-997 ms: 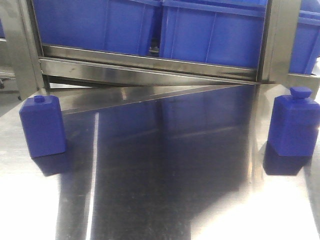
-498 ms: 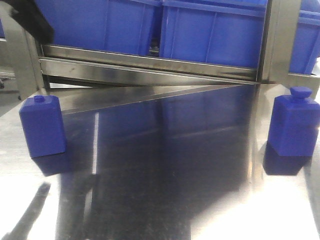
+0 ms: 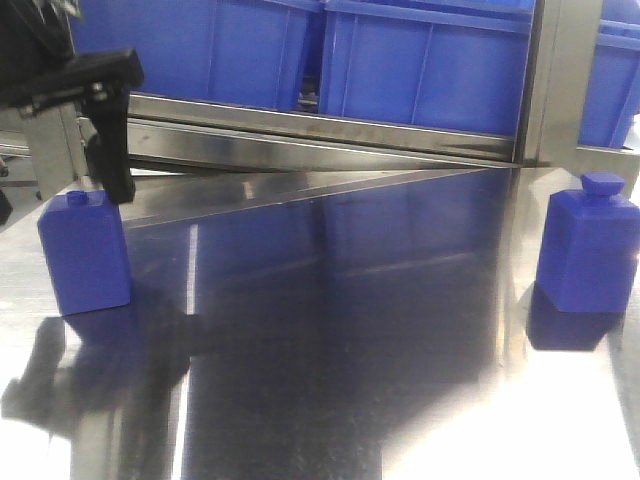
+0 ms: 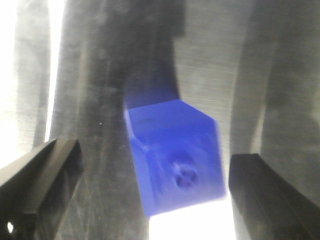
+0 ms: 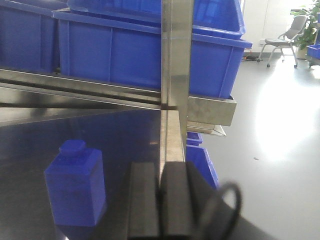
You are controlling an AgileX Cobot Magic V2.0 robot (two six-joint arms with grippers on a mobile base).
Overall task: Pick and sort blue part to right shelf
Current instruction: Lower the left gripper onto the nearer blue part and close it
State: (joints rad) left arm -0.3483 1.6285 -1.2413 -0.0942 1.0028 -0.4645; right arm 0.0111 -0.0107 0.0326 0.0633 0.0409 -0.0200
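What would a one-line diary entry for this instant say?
left hand: open, over left blue square plastic bottle | right hand: shut, empty | right blue plastic bottle: upright on shiny steel table, untouched

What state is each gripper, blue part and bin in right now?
left gripper: open, over the left blue part, not touching.
right gripper: shut, empty.
left blue part: upright on the table, ungrasped.
right blue part: upright on the table, untouched.
blue bins: on the shelf, contents hidden.
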